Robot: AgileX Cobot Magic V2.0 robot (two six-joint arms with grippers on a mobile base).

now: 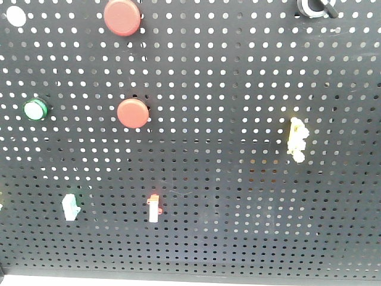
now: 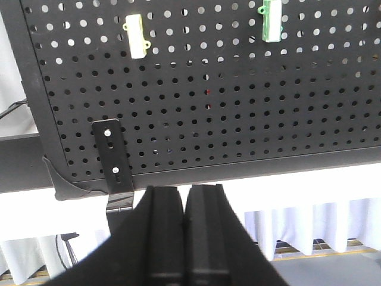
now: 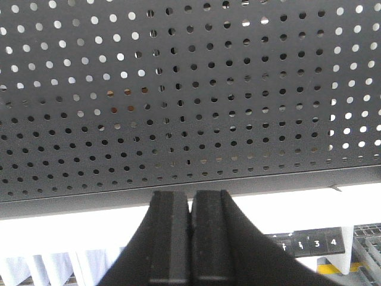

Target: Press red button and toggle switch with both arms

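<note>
In the front view a black pegboard (image 1: 238,119) carries two round red buttons, a larger one (image 1: 122,16) at the top and a smaller one (image 1: 132,112) below it. The toggle switch (image 1: 311,7), black with a pale ring, sits at the top right, cut off by the frame edge. Neither gripper shows in the front view. My left gripper (image 2: 184,192) is shut and empty, just below the board's lower left edge. My right gripper (image 3: 191,195) is shut and empty, below the board's bottom edge. No button or toggle shows in either wrist view.
A green round button (image 1: 34,109) sits at the left and a yellow part (image 1: 296,138) at the right. Small green (image 1: 70,207) and red (image 1: 154,208) rocker switches sit lower down. The left wrist view shows a pale yellow switch (image 2: 136,37), the green switch (image 2: 271,21) and a mounting bracket (image 2: 111,155).
</note>
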